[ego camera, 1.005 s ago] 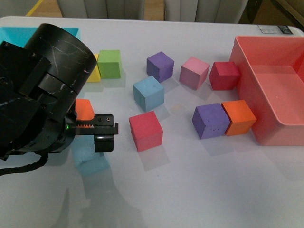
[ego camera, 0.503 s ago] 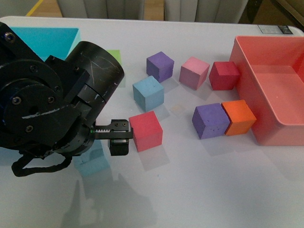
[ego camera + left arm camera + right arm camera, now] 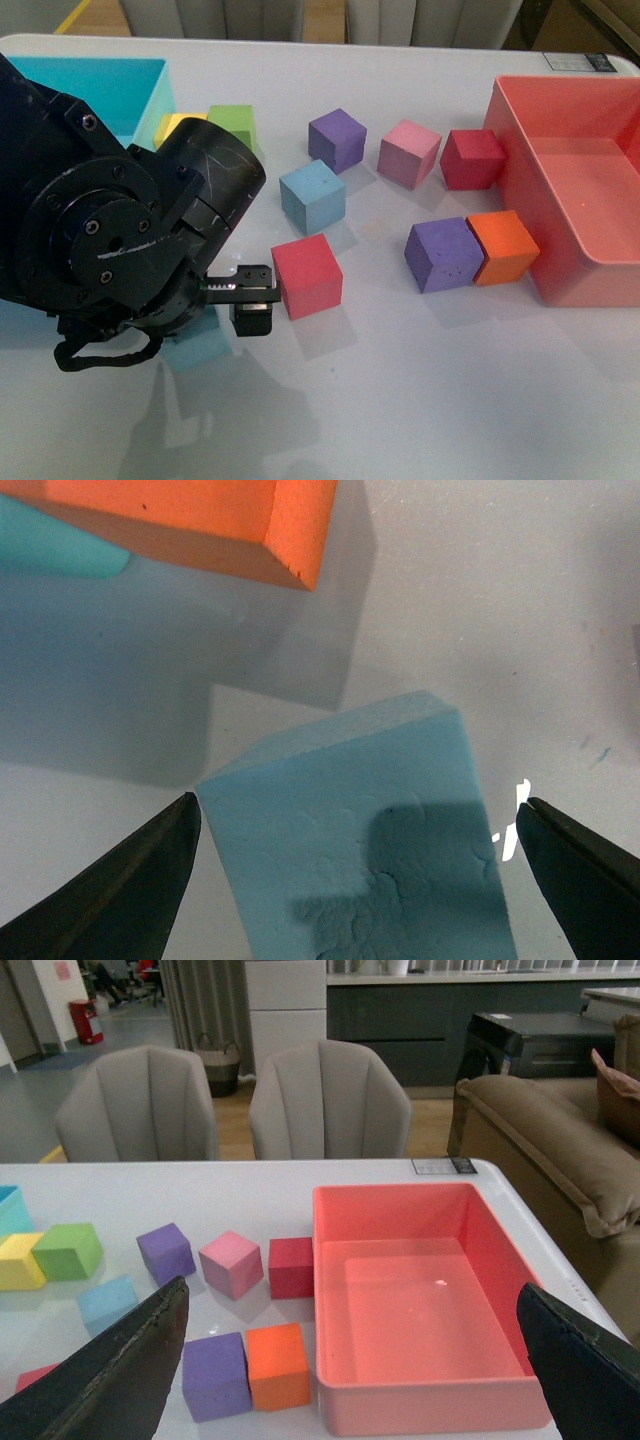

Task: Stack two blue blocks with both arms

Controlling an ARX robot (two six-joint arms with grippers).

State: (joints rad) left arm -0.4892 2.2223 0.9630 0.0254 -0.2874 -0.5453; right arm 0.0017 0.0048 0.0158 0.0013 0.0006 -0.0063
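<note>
Nearby, the jaws of the left arm [image 3: 120, 240] stood released, straddling one blue block [image 3: 340, 830] on the tabletop [image 3: 400, 400], while the second blue block [image 3: 312, 195] sat farther back beyond a red cube [image 3: 307, 275] and the right arm's jaws gaped empty.

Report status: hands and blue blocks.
Left hand open, straddling near blue block, not gripped. Right hand open, empty. Other blue block free. Red block close beside left hand.
</note>
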